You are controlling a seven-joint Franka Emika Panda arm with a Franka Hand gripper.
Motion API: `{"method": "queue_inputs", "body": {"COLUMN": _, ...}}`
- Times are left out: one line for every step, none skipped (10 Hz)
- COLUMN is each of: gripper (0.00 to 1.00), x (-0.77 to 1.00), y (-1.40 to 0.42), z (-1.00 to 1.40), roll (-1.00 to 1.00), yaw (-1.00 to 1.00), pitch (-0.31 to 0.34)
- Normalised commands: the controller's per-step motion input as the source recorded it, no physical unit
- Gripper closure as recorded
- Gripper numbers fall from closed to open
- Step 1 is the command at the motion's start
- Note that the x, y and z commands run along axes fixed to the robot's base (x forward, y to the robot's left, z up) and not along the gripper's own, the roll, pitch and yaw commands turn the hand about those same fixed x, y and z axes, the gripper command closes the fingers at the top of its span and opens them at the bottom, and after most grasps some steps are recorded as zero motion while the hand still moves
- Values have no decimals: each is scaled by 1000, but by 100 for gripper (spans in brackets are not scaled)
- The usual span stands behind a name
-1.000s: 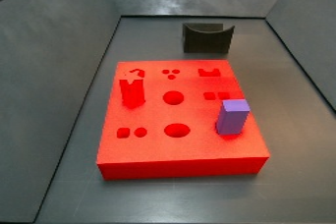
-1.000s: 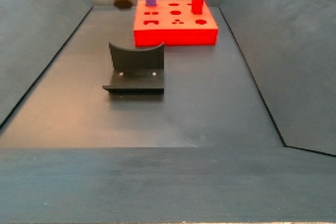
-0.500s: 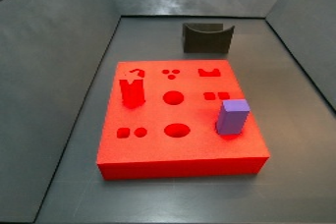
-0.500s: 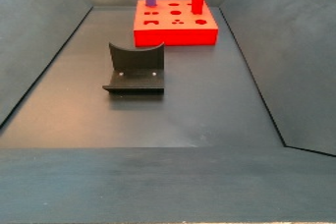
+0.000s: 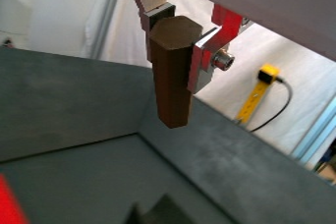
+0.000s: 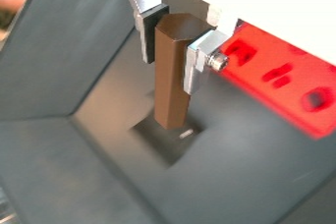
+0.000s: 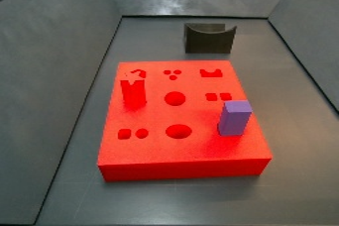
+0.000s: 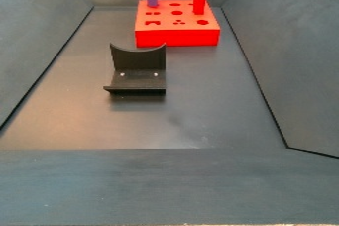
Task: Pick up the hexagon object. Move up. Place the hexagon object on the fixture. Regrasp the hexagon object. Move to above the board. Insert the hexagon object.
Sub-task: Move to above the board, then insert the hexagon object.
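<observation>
Dark grey floor lies bare around the large red slab board (image 7: 179,121) and dark notched fixture (image 8: 135,69); since a second ago the slim brown hexagon rod (image 5: 174,76) has left both side views, clamped aloft in the gripper (image 5: 180,39) jaws, so lifting looks done

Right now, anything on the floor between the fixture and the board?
No. In both side views the floor between the fixture and the board is bare. The end effector, holding the hexagon object, shows only in wrist views.

Purple block (image 7: 236,117); red peg (image 7: 133,92)
</observation>
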Motion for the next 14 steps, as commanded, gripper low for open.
{"method": "queue_inputs", "body": {"gripper": 100, "x": -822, "y": -1000, "z": 241, "roll": -1000, "yaw": -57, "pitch": -83}}
{"method": "queue_inputs", "body": {"gripper": 100, "x": -874, "y": -1000, "z": 236, "roll": -1000, "yaw": -63, "pitch": -86}}
{"method": "queue_inputs", "body": {"gripper": 100, "x": -732, "y": -803, "z": 193, "roll": -1000, "yaw": -67, "pitch": -86}}
{"method": "queue_inputs", "body": {"gripper": 100, "x": -439, "y": -406, "z": 102, "roll": -1000, "yaw": -68, "pitch": -94}}
{"method": "queue_inputs", "body": {"gripper": 100, "x": -315, "y": -257, "z": 60, "roll": -1000, "yaw": -71, "pitch": -93}}
{"method": "queue_inputs", "body": {"gripper": 100, "x": -178, "y": -108, "z": 32, "roll": -1000, "yaw": -70, "pitch": -87}}
{"method": "queue_inputs", "body": {"gripper": 100, "x": -125, "y": -58, "z": 19, "roll": -1000, "yaw": -74, "pitch": -93}}
{"method": "queue_inputs", "body": {"gripper": 100, "x": -94, "y": -7, "z": 6, "roll": -762, "yaw": -48, "pitch": -82}}
{"method": "queue_inputs", "body": {"gripper": 100, "x": -83, "y": 6, "z": 6, "roll": -617, "yaw": -42, "pitch": -78}}
{"method": "queue_inputs", "body": {"gripper": 100, "x": -67, "y": 8, "z": 5, "roll": -375, "yaw": -24, "pitch": -66}}
{"method": "queue_inputs", "body": {"gripper": 100, "x": -51, "y": 9, "z": -1, "roll": -253, "yaw": -17, "pitch": -53}}
{"method": "queue_inputs", "body": {"gripper": 100, "x": -40, "y": 0, "z": 0, "roll": 0, "yaw": 0, "pitch": 0}}
{"method": "queue_inputs", "body": {"gripper": 100, "x": -309, "y": 0, "z": -14, "roll": 0, "yaw": -117, "pitch": 0}}
{"method": "queue_inputs", "body": {"gripper": 100, "x": -360, "y": 177, "z": -174, "roll": -11, "yaw": -151, "pitch": 0}}
